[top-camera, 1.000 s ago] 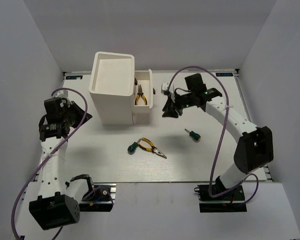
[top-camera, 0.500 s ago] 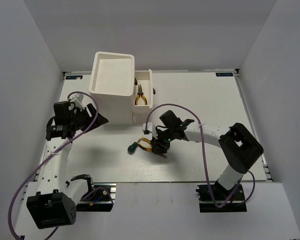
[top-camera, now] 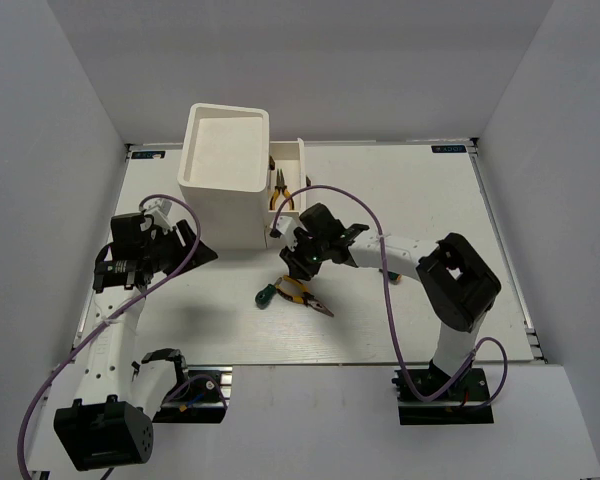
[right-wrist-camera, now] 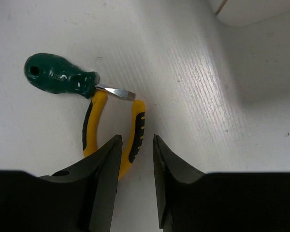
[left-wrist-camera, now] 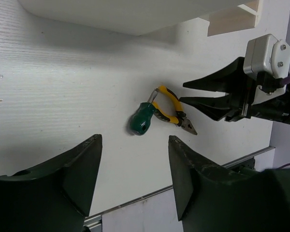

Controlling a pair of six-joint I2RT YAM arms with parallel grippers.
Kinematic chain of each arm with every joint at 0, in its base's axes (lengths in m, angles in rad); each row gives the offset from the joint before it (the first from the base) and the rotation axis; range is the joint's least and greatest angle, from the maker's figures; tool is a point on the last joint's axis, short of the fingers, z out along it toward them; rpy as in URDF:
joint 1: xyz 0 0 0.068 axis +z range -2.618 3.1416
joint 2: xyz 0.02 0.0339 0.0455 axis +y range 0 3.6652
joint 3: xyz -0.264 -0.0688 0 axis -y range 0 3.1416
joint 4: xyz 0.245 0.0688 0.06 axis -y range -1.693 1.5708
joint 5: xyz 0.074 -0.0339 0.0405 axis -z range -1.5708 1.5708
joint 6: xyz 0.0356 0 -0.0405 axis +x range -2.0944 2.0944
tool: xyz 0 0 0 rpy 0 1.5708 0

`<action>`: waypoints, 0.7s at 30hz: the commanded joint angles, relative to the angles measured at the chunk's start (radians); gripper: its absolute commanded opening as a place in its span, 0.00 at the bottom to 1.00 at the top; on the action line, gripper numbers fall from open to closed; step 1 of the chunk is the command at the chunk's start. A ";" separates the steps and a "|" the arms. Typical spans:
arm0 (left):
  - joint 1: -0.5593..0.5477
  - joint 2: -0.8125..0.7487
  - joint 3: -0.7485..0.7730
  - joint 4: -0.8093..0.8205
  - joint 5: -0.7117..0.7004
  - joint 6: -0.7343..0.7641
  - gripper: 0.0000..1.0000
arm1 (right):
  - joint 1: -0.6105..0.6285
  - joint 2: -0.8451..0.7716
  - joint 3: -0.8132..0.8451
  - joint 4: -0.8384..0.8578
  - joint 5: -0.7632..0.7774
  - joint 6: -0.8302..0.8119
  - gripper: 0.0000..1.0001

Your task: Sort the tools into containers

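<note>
One yellow-and-black pliers lies on the table, its handles against a stubby green screwdriver. My right gripper hangs just over the handle ends. In the right wrist view its jaws stand a little apart, open, and one yellow handle of the pliers shows in the gap, ungripped; the green screwdriver lies beyond. My left gripper is open and empty at the left; its view shows the screwdriver, the pliers and the right gripper. A second pliers lies in the pulled-out drawer.
The tall white box unit stands at the back left of centre, with the open drawer sticking out on its right side. The right arm's forearm stretches low across the table's middle. Grey walls close in the table on three sides.
The right arm swung from the back right down to the pliers at the table's middle, and its jaws have narrowed. The left gripper has opened and shifted right, toward the box.
</note>
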 commanded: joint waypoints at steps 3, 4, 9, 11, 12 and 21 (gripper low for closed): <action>-0.014 -0.008 0.015 -0.039 -0.040 0.047 0.64 | 0.015 0.028 0.012 -0.014 0.051 0.039 0.38; -0.014 -0.008 0.015 -0.039 -0.052 0.047 0.62 | 0.018 0.029 0.000 -0.009 0.050 0.037 0.38; -0.023 0.012 0.033 -0.039 -0.061 0.065 0.57 | 0.023 0.019 -0.031 -0.012 0.059 0.033 0.38; -0.032 0.033 0.043 -0.039 -0.061 0.076 0.55 | 0.033 0.023 -0.040 -0.012 0.074 0.026 0.38; -0.032 0.033 0.055 -0.039 -0.061 0.091 0.54 | 0.035 0.025 -0.041 -0.011 0.079 0.025 0.38; -0.078 0.067 0.098 -0.090 -0.149 0.128 0.54 | 0.085 0.066 -0.083 0.005 0.191 0.005 0.23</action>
